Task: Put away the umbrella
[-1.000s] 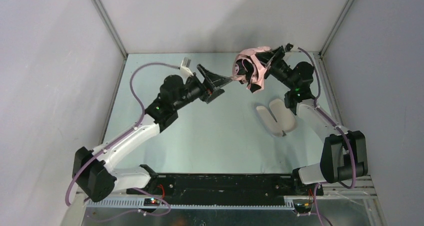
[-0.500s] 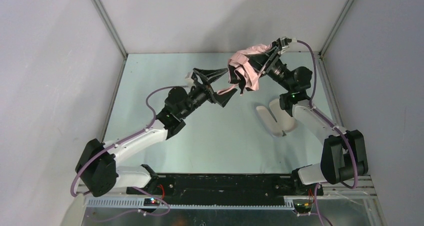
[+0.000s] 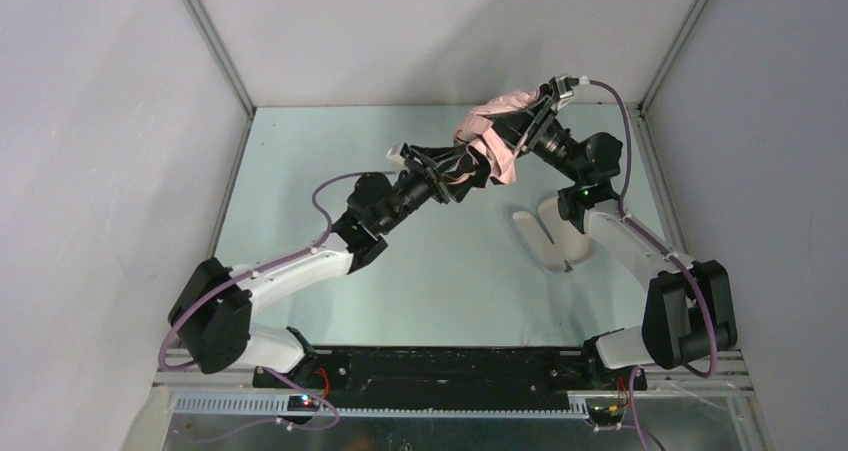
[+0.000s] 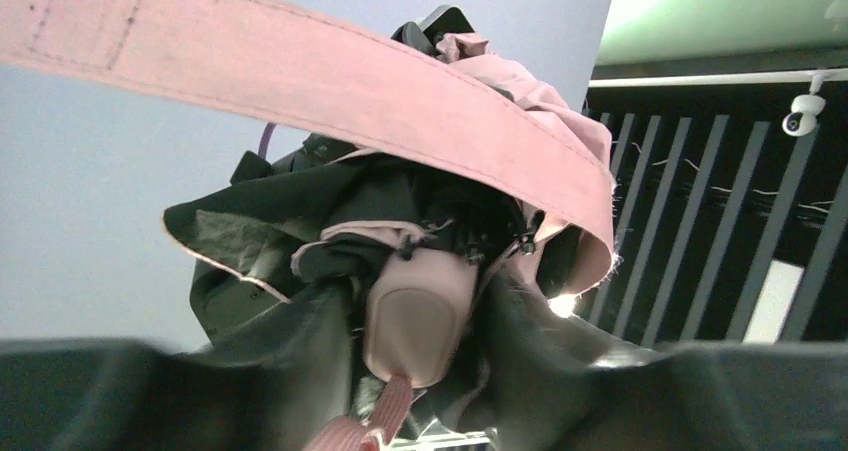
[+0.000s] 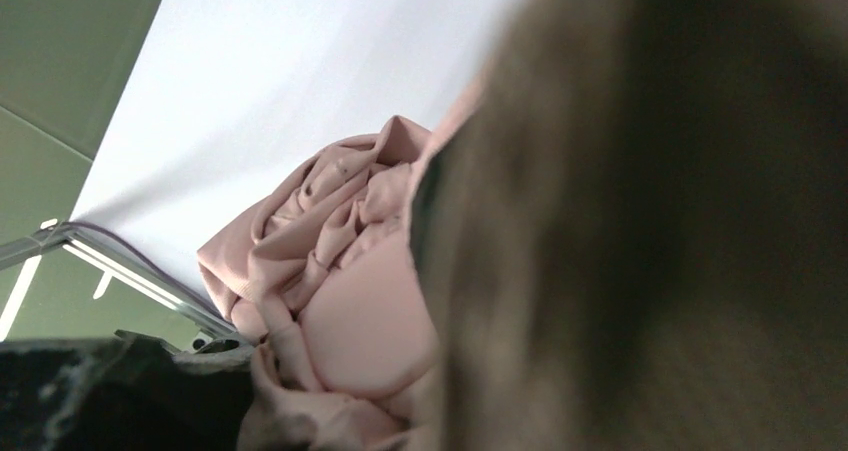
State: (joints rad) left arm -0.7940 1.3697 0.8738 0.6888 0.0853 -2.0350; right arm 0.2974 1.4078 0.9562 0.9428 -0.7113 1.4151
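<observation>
1. Landmark: the pale oblong case lies on the table, its two halves spread in a V. I place everything else against it.
2. The umbrella is a crumpled pink bundle with its black underside showing. It hangs in the air beyond the case and a little to its left, off the table.
3. The right gripper stands beyond the case and higher, clamped on the umbrella's upper far end. My right wrist view is filled by bunched pink fabric and a blurred dark finger.
4. The left gripper stands left of the case and beyond it, at the umbrella's lower end, with a finger on each side of the fabric.
5. In my left wrist view the pink handle points toward the camera between the blurred fingers, and a pink strap crosses above it. Whether these jaws press the umbrella or merely flank it, I cannot tell.
</observation>
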